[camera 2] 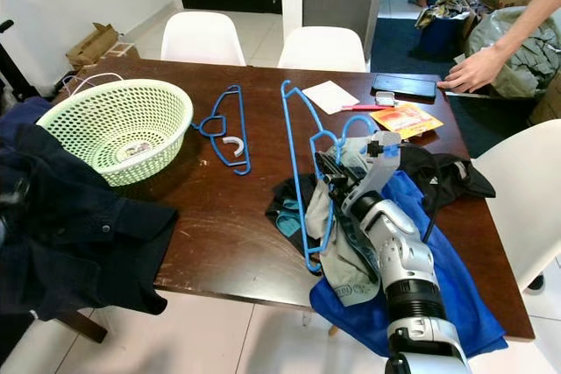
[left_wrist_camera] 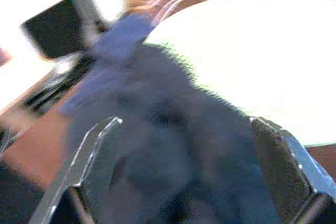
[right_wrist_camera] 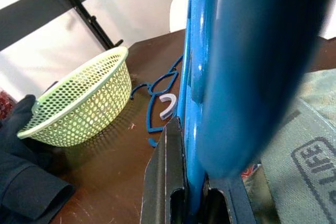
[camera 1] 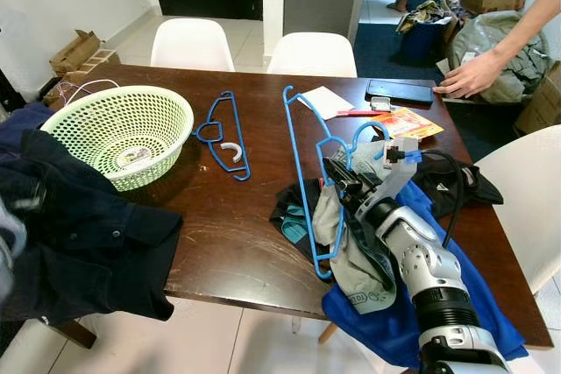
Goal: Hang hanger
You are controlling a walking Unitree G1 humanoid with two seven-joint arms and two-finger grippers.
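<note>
A large blue hanger [camera 1: 296,159] is held up above the dark wooden table [camera 1: 237,216], its lower end over a pile of clothes. My right gripper [camera 1: 338,178] is shut on this hanger near its hook, and in the right wrist view the blue bar [right_wrist_camera: 195,103] runs between the black fingers [right_wrist_camera: 165,177]. A smaller blue hanger [camera 1: 224,133] lies flat left of it, with a white hook piece [camera 1: 231,151] inside it. My left gripper [left_wrist_camera: 184,182] is open above a dark navy garment [left_wrist_camera: 173,145].
A pale green basket [camera 1: 118,133] stands at the table's left. The navy garment [camera 1: 79,225] drapes over the left front edge. Grey-green shorts [camera 1: 351,256], blue cloth [camera 1: 403,317] and a black garment [camera 1: 456,183] lie under my right arm. A person's hand [camera 1: 472,76] rests far right, near a phone [camera 1: 399,91].
</note>
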